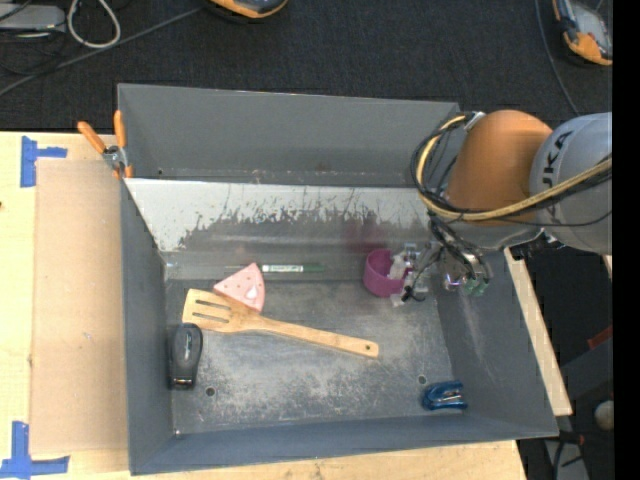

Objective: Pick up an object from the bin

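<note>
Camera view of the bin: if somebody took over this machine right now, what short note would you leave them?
Gripper: low in the grey metal bin, right rear, just beside the small purple plastic cup. I cannot tell if it is open or shut.
Things: the wooden slotted spatula lies across the middle, the pink wedge by its head, the dark grey computer mouse front left, and the small blue object front right.
Done: nothing lifted.
Left: grasp one thing and lift it out.

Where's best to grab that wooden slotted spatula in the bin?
Probably mid-handle, from straight above, closing across it: the wooden spatula lies flat, its handle narrow with bare floor either side, while the wide head sits by the pink wedge.
</note>
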### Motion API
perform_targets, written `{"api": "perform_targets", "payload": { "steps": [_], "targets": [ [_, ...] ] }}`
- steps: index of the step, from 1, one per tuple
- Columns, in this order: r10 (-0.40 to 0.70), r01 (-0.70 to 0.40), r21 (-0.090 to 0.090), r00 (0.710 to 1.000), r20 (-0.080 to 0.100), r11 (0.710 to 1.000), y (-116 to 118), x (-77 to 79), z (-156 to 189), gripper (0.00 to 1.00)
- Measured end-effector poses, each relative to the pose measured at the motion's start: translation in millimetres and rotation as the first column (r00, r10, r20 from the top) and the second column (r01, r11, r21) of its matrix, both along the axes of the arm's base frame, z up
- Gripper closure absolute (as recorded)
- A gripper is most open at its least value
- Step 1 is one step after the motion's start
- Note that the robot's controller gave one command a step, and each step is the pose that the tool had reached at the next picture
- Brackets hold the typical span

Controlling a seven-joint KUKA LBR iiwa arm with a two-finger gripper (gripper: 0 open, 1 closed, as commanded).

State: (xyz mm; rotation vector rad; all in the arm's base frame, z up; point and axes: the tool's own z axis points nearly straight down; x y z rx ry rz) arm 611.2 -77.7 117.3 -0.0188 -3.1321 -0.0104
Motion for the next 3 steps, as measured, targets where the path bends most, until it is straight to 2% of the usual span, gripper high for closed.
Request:
{"api": "perform_targets", "payload": {
  "steps": [1,2,3],
  "targets": [
    [0.056,-0.056,0.0,0.998,0.003,0.998,-6,2.2,5,1.0],
    [0.064,-0.064,0.002,0.998,0.0,0.998,-6,8.0,20,1.0],
    [0.067,-0.067,0.002,0.998,0.0,0.998,-8,3.5,23,1.0]
  ]
}}
